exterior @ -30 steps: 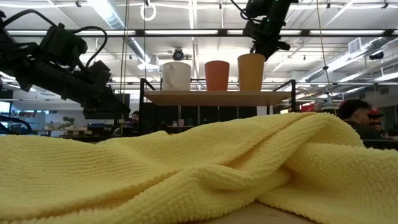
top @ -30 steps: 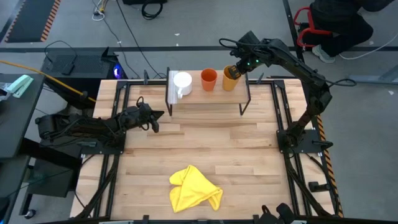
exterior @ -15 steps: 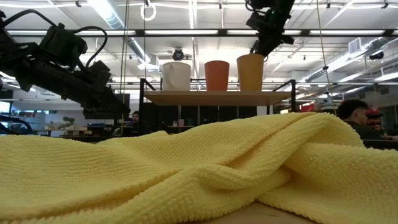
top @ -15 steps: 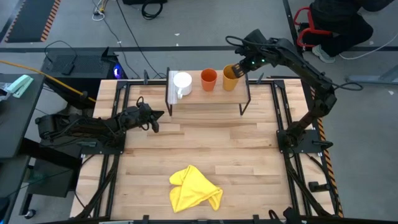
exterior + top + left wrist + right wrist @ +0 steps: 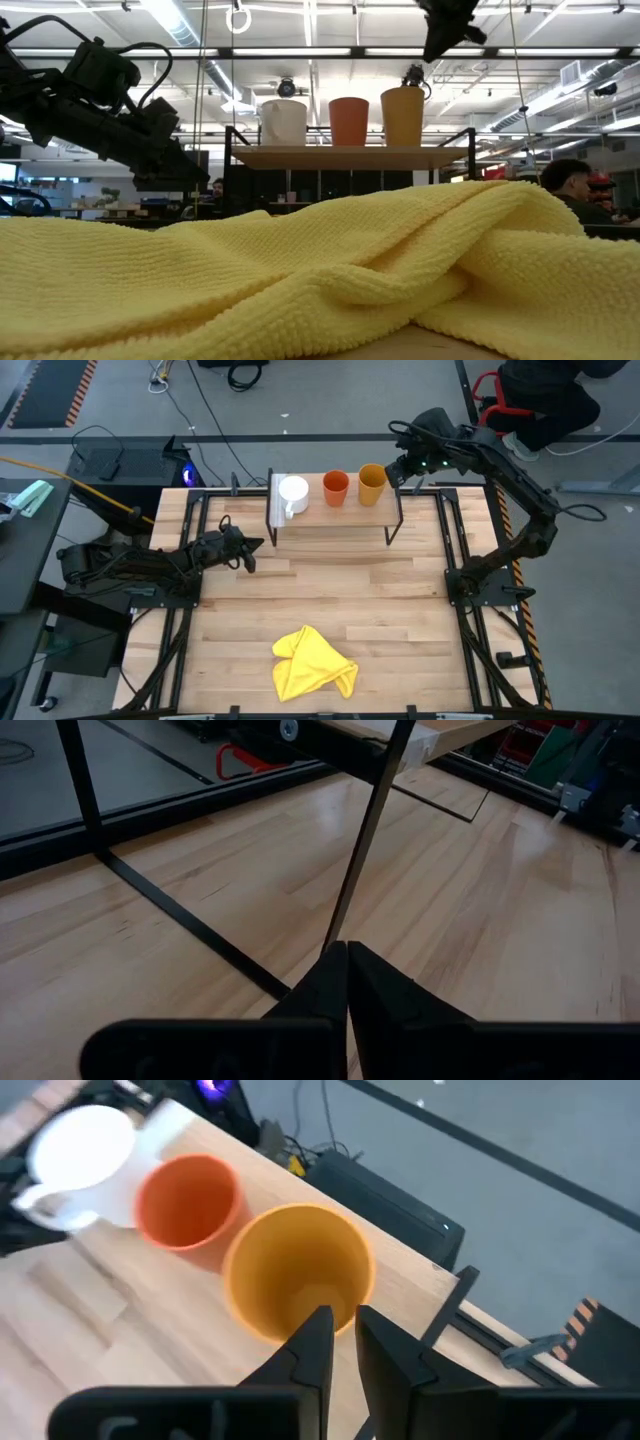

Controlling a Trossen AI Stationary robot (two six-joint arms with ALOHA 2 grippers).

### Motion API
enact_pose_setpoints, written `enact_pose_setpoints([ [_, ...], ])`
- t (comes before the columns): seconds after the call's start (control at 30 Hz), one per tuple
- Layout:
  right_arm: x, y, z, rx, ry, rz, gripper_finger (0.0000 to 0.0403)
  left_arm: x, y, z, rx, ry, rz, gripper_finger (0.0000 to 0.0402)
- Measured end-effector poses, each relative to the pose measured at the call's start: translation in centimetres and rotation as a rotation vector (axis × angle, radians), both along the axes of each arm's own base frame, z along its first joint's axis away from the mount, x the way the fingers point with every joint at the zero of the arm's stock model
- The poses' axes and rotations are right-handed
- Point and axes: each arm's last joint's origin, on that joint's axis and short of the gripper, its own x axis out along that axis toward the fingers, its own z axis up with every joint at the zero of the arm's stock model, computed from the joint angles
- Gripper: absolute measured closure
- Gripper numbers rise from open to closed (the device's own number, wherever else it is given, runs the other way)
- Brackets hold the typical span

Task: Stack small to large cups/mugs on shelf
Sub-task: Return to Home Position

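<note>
Three vessels stand in a row on the shelf (image 5: pixel 330 523) at the table's far edge: the white mug (image 5: pixel 292 492), the red-orange cup (image 5: pixel 336 486) and the taller yellow-orange cup (image 5: pixel 371 483). Each stands upright on its base on the board (image 5: pixel 350 156). My right gripper (image 5: pixel 401 468) hangs above and just right of the yellow-orange cup (image 5: pixel 298 1270), clear of its rim, its fingers a narrow gap apart (image 5: pixel 345 1328). In the low view it is high above the cup (image 5: pixel 446 32). My left gripper (image 5: pixel 248 550) is shut (image 5: pixel 347 955) and waits low near the shelf's left front leg.
A crumpled yellow cloth (image 5: pixel 312 663) lies near the table's near edge and fills the foreground of the low view (image 5: pixel 320 270). The shelf's thin black legs (image 5: pixel 365 830) stand close in front of my left gripper. Bare wood lies between shelf and cloth. A person sits beyond the table (image 5: pixel 572 185).
My right gripper has come off the yellow-orange cup's rim and moved up and toward the table's right edge, away from the cup. The cup stays upright on the shelf beside the red-orange cup.
</note>
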Motion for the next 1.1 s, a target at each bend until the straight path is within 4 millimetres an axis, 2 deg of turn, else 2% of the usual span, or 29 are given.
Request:
enact_pose_setpoints([
  [0.37,-1.8,6.1,2.8,-0.133,-0.076,0.141,0.0347,0.0,0.0,0.0,-0.017,-0.011,0.006,0.0380],
  [0.63,-2.8,11.1,3.9,-0.170,-0.123,0.394,0.0347,0.0,0.0,0.0,-0.040,-0.026,0.015,0.0389],
  [0.73,-3.7,12.4,3.6,-0.132,-0.075,0.454,0.0347,0.0,0.0,0.0,-0.055,-0.035,0.020,0.0385],
  [0.83,-4.1,13.3,3.2,-0.091,-0.062,0.426,0.0347,0.0,0.0,0.0,-0.055,-0.035,0.020,0.0378],
  [0.97,-4.1,14.5,1.7,-0.089,-0.066,0.383,0.0347,0.0,0.0,0.0,-0.055,-0.035,0.020,0.0373],
  [1.1,-3.8,15.8,-0.3,-0.086,-0.151,0.461,0.0347,0.0,0.0,-0.1,-0.060,-0.023,0.021,0.0374],
])
